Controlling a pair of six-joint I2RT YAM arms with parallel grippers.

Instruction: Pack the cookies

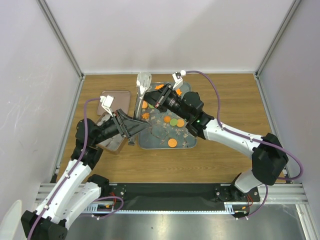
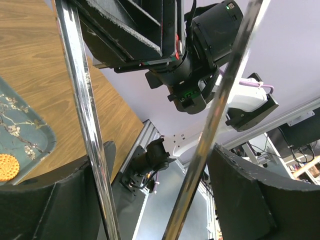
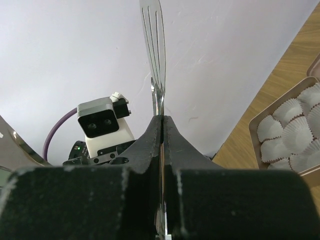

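Note:
Cookies lie on the blue-grey floral tray [image 1: 190, 142]: several orange discs [image 1: 172, 142], two green discs [image 1: 173, 121] and several orange pieces further back. Metal tongs [image 1: 138, 95] stretch from the tray's left edge to the back of the table. My left gripper [image 1: 140, 127] is open round both tong arms [image 2: 85, 115] near the hinge end. My right gripper [image 1: 149, 99] is shut on one slotted tong blade [image 3: 154, 45], its jaws pressed flat on the metal [image 3: 161, 120]. One orange cookie [image 2: 7, 166] shows in the left wrist view.
A square metal tin [image 1: 114, 141] with white paper cups [image 3: 295, 130] stands left of the tray, under my left arm. Its brownish-pink lid [image 1: 116, 96] lies behind it. White walls close the table at the back and both sides.

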